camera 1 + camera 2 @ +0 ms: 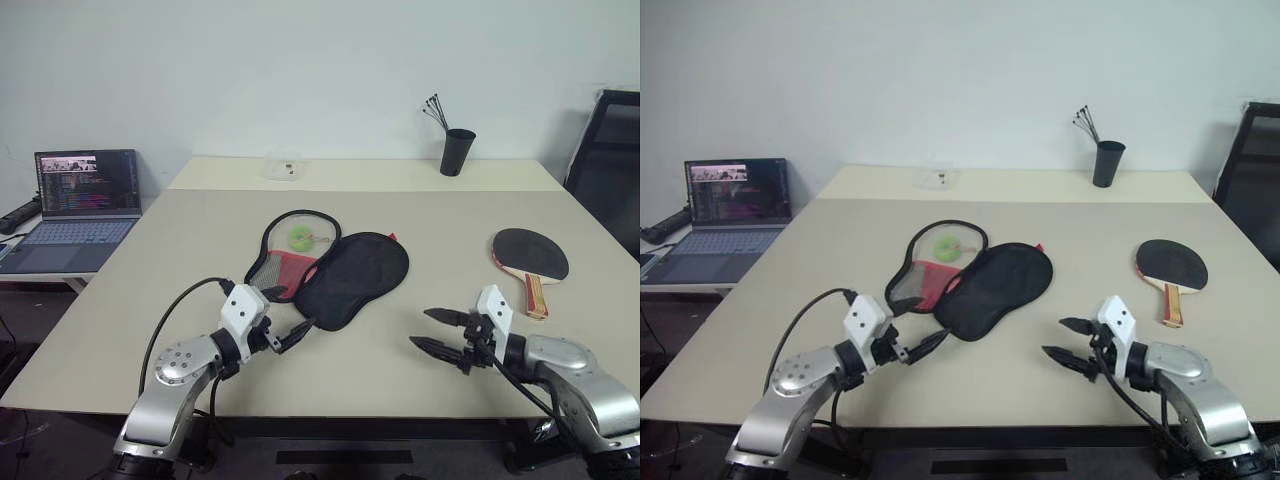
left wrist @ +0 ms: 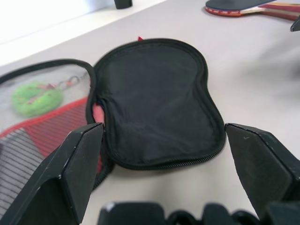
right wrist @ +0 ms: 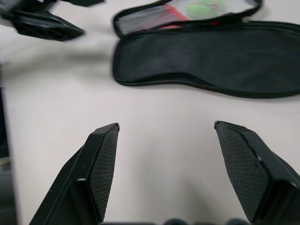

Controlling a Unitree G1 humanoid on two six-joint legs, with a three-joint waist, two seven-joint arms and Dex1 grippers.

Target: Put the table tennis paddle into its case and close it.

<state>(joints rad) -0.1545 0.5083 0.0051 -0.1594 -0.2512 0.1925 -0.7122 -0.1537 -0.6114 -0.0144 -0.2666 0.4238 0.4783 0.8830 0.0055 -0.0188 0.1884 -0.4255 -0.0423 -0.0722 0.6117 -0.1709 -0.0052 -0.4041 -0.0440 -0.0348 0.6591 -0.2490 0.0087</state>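
Black fabric case (image 1: 340,270) lies unzipped mid-tabletop (image 1: 200,240), mesh half spread; round rubber-faced table tennis paddle (image 1: 530,254) rests right; left claw (image 1: 288,331) and right claw (image 1: 432,331) gape empty

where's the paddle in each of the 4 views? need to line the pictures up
Left eye view: the table tennis paddle lies flat on the table's right side, handle toward the robot.
Right eye view: same spot, right of the case.
Left wrist view: a sliver of it at the top right corner.
Right wrist view: not in it.
Shared landmark: the open case, lying unzipped, seen in all four.
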